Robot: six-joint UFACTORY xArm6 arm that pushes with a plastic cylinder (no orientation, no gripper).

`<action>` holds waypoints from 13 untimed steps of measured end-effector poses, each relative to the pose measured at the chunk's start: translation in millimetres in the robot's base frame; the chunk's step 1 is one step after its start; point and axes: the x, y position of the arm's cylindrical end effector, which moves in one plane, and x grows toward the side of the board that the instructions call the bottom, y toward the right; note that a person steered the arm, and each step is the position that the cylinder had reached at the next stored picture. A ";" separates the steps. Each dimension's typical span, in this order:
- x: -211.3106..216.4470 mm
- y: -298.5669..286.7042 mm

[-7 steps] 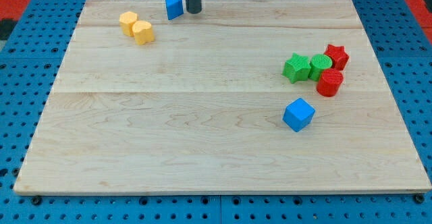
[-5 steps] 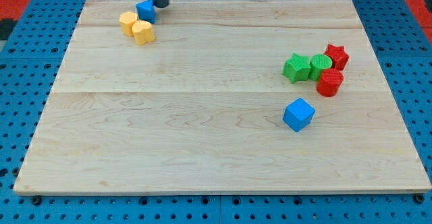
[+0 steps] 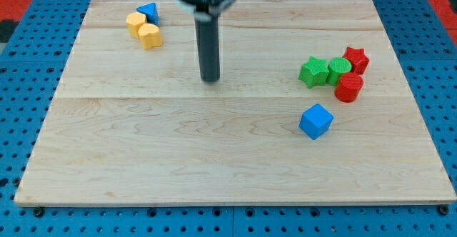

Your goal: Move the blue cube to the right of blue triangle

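The blue cube sits on the wooden board at the view's right, below the red and green cluster. The blue triangle is at the view's top left, touching the two yellow blocks. My tip is near the board's middle, well to the left of and a little above the blue cube, and well below and to the right of the blue triangle. It touches no block.
Two yellow blocks lie just below and left of the blue triangle. A green star-like block, a green block, a red star and a red cylinder cluster above the blue cube.
The rod pushed the blue triangle left until it met the yellow blocks, then swung down and right to the board's middle. The blue cube has not moved.
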 end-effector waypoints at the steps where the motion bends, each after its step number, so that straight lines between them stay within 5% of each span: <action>1: 91.7 55.9; 2: 115.0 185.7; 3: 61.4 204.7; 4: 23.1 100.6; 5: 13.3 87.0; 6: 91.8 143.7; 7: 162.3 83.6; 9: 44.4 88.2; 10: -41.2 37.9; 12: 71.8 100.8; 13: 34.8 131.4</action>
